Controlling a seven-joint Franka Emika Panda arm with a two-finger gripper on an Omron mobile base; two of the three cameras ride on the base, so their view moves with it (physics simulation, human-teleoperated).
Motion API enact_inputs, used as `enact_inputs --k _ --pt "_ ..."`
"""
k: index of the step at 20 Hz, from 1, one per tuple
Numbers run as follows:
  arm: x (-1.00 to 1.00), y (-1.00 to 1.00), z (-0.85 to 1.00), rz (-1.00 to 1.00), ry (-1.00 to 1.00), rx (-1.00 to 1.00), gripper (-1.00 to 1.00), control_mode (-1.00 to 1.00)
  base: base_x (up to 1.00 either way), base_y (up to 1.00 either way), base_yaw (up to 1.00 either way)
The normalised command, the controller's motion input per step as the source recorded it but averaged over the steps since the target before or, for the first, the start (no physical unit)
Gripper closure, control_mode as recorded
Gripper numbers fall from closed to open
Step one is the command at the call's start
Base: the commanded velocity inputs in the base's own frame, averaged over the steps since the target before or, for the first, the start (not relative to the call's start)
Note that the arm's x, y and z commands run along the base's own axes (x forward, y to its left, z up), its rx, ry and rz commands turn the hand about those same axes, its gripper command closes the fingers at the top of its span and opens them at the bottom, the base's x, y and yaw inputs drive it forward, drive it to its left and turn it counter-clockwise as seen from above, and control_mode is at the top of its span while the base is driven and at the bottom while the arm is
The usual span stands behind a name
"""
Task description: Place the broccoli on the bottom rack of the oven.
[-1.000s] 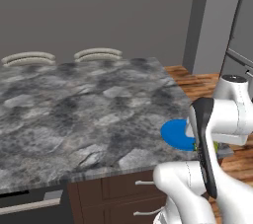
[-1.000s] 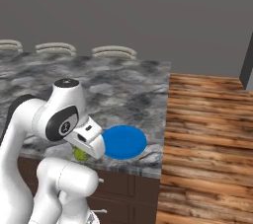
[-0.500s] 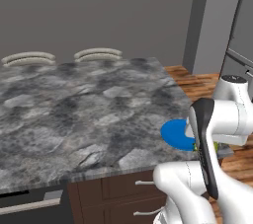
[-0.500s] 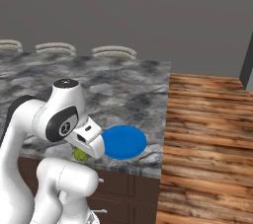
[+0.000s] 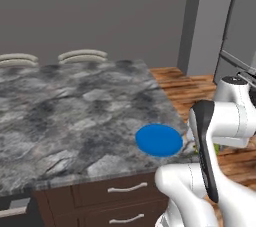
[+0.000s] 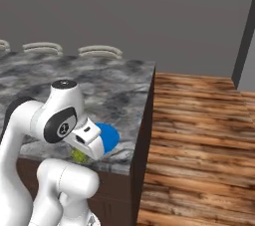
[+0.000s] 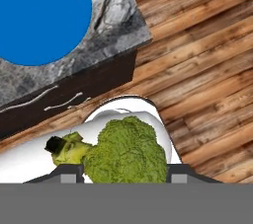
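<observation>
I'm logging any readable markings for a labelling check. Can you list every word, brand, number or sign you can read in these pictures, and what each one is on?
None: no readable text, number or sign in any view.
The blue plate, the stone counter, the drawer fronts, the wood floor and the broccoli between the gripper's fingertips all show plain surfaces without markings.

Broccoli (image 7: 126,151) hides both finger tips in hand view, so grip contact can't be read. In right base view the arm covers pt of the blue plate (image 6: 110,135) by the counter's (image 6: 119,88) front edge.
</observation>
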Motion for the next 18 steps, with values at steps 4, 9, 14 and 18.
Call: enact_inputs --k 4,9,14,18 --pt "0.0 0.0 0.0 0.0 0.0 0.0 1.0 1.0 0.0 -1.0 0.0" --pt "0.0 0.0 0.0 0.0 0.0 0.0 1.0 1.0 0.0 -1.0 0.0" --pt "0.0 0.0 0.0 0.0 0.0 0.0 1.0 1.0 0.05 -0.93 -0.01" --pt "0.0 0.0 0.0 0.0 0.0 0.0 1.0 1.0 0.79 -0.56 -0.24"
